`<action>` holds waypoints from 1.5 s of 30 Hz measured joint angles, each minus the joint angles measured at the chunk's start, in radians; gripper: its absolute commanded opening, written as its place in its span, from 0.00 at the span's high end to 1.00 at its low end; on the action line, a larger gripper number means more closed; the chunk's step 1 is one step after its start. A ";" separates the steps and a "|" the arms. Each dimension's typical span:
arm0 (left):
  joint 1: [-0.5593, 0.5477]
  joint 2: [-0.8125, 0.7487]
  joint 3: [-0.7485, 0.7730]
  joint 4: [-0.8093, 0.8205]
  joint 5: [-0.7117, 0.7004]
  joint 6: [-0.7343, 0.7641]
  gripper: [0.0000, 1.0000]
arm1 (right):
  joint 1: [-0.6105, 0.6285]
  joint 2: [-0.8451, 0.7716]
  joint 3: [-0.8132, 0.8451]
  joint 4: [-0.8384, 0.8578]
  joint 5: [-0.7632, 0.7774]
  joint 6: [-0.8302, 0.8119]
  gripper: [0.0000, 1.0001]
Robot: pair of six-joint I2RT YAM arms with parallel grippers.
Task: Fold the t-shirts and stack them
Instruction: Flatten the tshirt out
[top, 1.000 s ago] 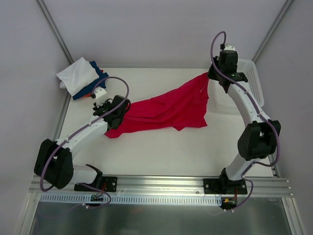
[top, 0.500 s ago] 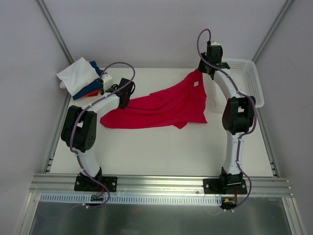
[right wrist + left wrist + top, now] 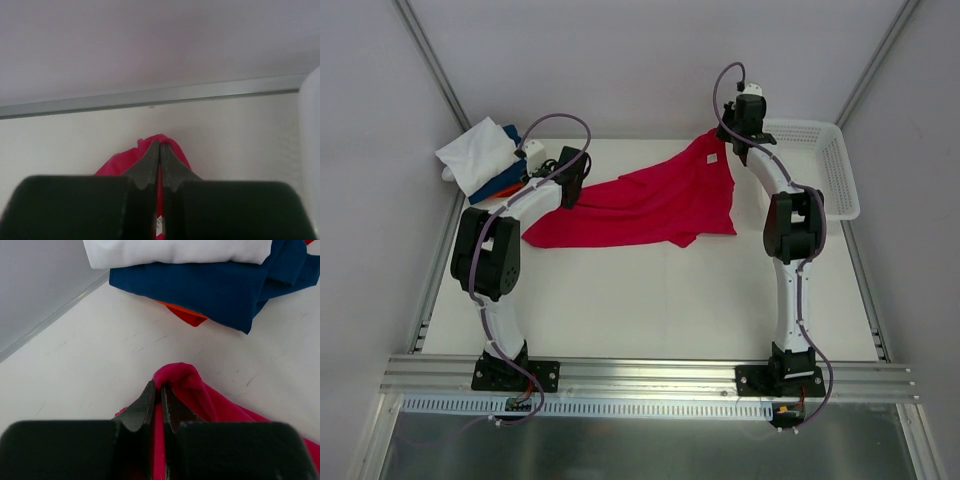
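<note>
The left gripper (image 3: 159, 388) was clamped on a fold of the red shirt (image 3: 650, 205), near the stack (image 3: 485, 160) at far left. The right gripper (image 3: 159, 146) pinched its far-right corner. Within the last second both had dragged it farther back and leftward, stretched between them, probably to spread it for folding.

A white lattice basket (image 3: 828, 168) rests at the far right of the table (image 3: 650, 300).
</note>
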 measured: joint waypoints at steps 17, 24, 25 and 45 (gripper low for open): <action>0.019 0.037 0.046 0.008 -0.009 0.095 0.02 | -0.011 0.033 -0.069 -0.020 -0.043 0.019 0.55; 0.018 -0.168 -0.100 0.009 0.022 0.102 0.07 | -0.005 -0.217 -0.245 -0.067 -0.068 0.021 0.59; 0.018 -0.211 -0.127 0.008 0.027 0.102 0.08 | -0.002 -0.269 -0.279 -0.074 -0.070 0.021 0.59; 0.113 -0.528 -0.536 -0.002 0.338 0.120 0.12 | 0.124 -0.834 -0.747 -0.207 -0.095 0.022 0.61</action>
